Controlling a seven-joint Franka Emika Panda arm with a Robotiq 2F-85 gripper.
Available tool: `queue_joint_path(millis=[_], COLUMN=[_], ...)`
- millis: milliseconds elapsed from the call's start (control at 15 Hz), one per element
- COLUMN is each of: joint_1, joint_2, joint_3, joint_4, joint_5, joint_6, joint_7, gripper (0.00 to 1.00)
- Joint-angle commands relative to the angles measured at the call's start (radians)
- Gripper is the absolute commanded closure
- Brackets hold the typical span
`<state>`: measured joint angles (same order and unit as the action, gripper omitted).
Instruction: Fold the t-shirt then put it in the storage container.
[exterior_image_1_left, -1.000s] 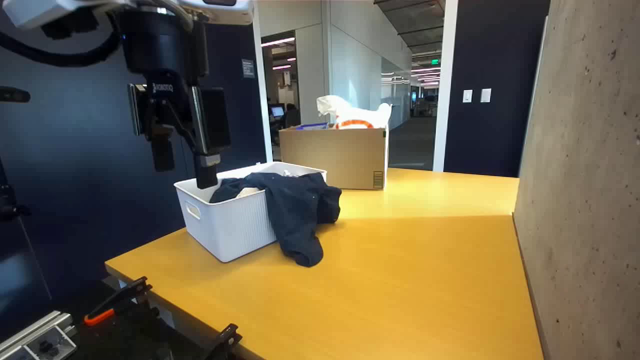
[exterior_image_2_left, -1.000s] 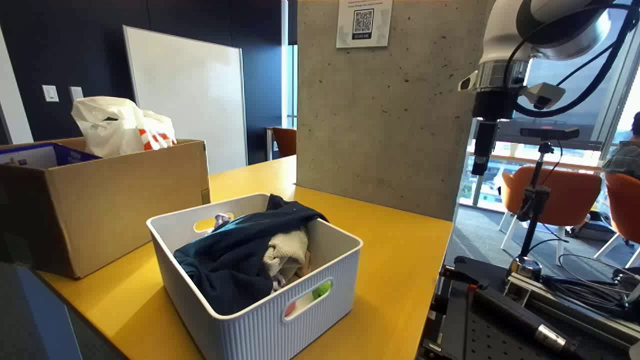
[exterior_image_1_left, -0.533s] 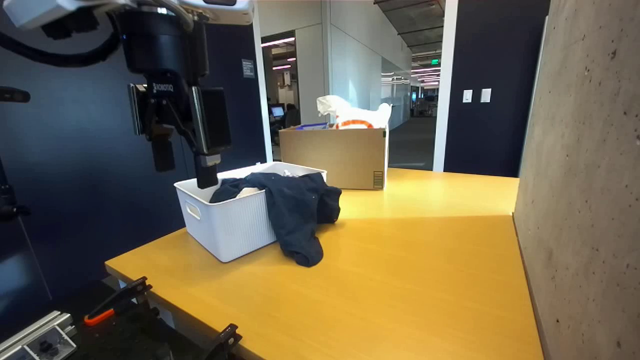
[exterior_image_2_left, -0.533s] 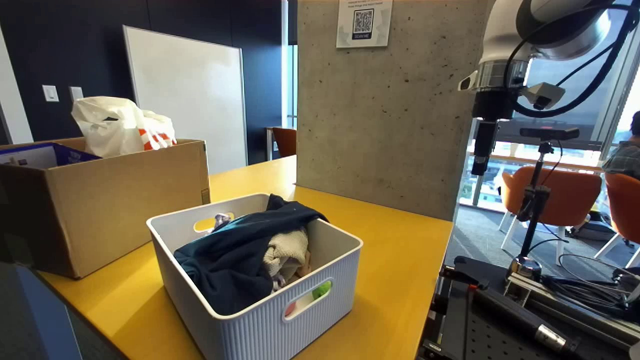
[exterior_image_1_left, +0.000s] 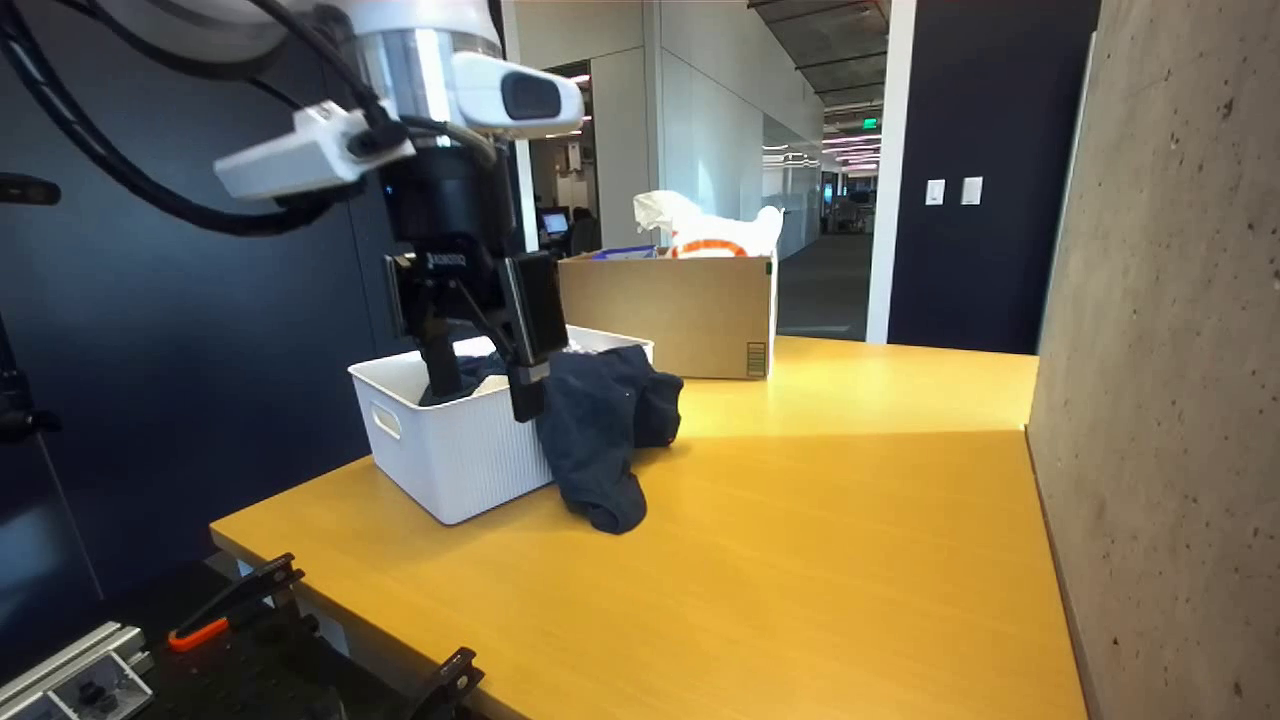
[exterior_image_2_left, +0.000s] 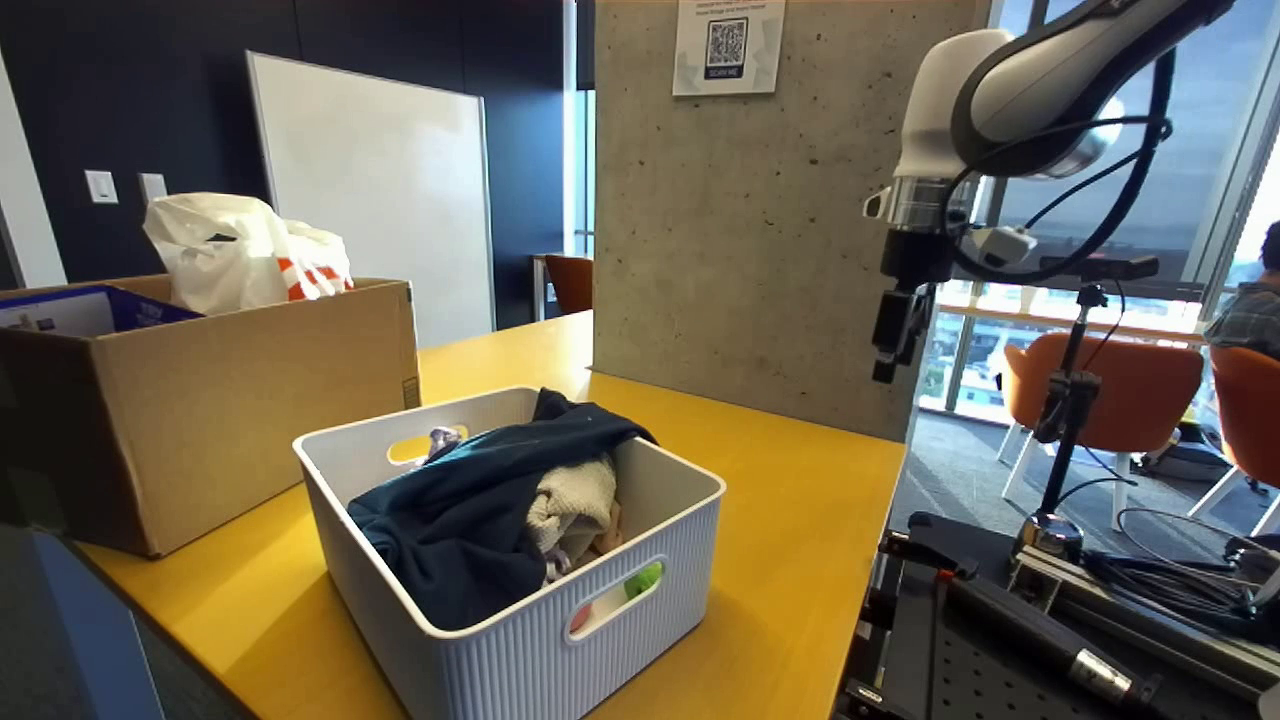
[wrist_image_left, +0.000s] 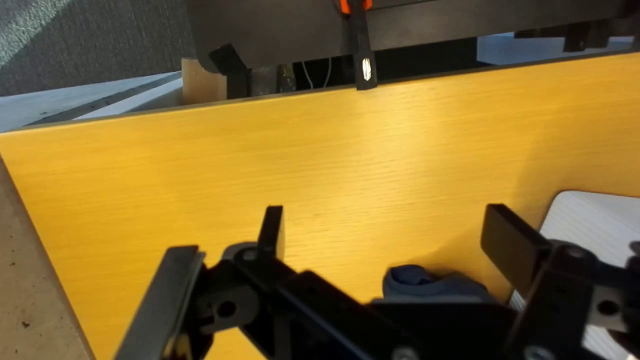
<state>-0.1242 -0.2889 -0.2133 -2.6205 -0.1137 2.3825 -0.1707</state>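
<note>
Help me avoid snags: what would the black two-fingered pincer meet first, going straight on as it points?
Probably the flat yellow wood-grained tabletop, showing between the tips of the open pincer in the wrist view. Depth is unclear; the draped navy cloth garment and white ribbed plastic bin lie nearby.

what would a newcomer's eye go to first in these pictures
Probably the dark navy garment, bunched partly inside the white storage container and draped over its rim toward the yellow table. Next, the black gripper, open above the table in the wrist view. After that, perhaps the cardboard box behind the container in an exterior view, with a white plastic bag sticking out of its top.
</note>
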Motion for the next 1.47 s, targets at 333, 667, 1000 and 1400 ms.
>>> queue_joint_path(millis=[333,667,1000,1400], joint_1=[-0.004,0.008,0.018,0.001], joint_2=[0.449,0.603,0.761,0.83], joint_3=[0.051,0.066,0.112,0.192], joint_4=[0.319,0.416,0.576,0.686], joint_5=[-0.229,-0.337,-0.364,-0.331], joint_6=[-0.045,-0.014,0.055,0.019], joint_7=[0.005,-0.117,-0.22,-0.443], gripper=[0.0,0.0,0.0,0.0])
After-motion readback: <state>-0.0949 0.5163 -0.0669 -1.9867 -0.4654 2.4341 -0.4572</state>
